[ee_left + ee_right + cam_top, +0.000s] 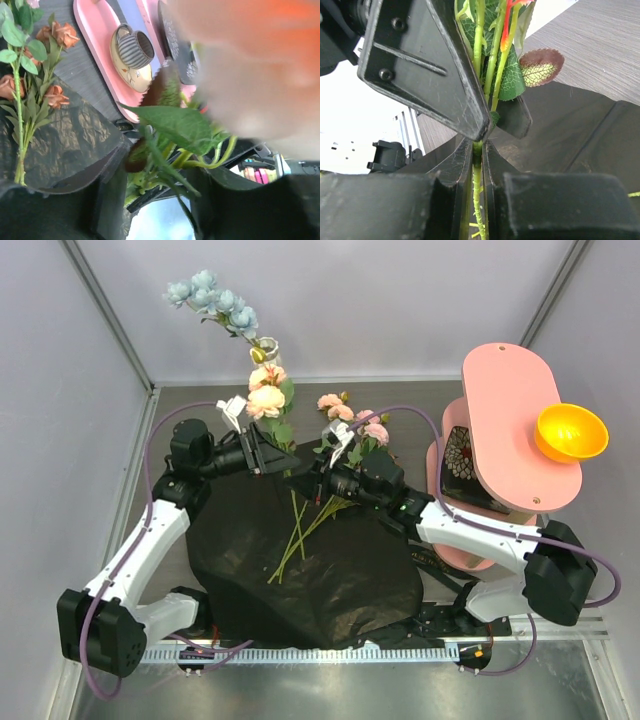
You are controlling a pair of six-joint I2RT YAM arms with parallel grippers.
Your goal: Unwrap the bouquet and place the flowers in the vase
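Two end effectors share the flowers (510,82): we see the right end effector (477,147) clamped low on their stem, the left end effector (162,175) just beyond it, jaws apart around the stems.

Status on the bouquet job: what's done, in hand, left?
Done: black paper lies open flat; blue flowers stand in the vase. In hand: right gripper clamps a green stem; left gripper brackets leafy stems, jaws apart. Left: peach flowers, pink flowers by the right gripper, loose stems on the paper, all outside the vase.
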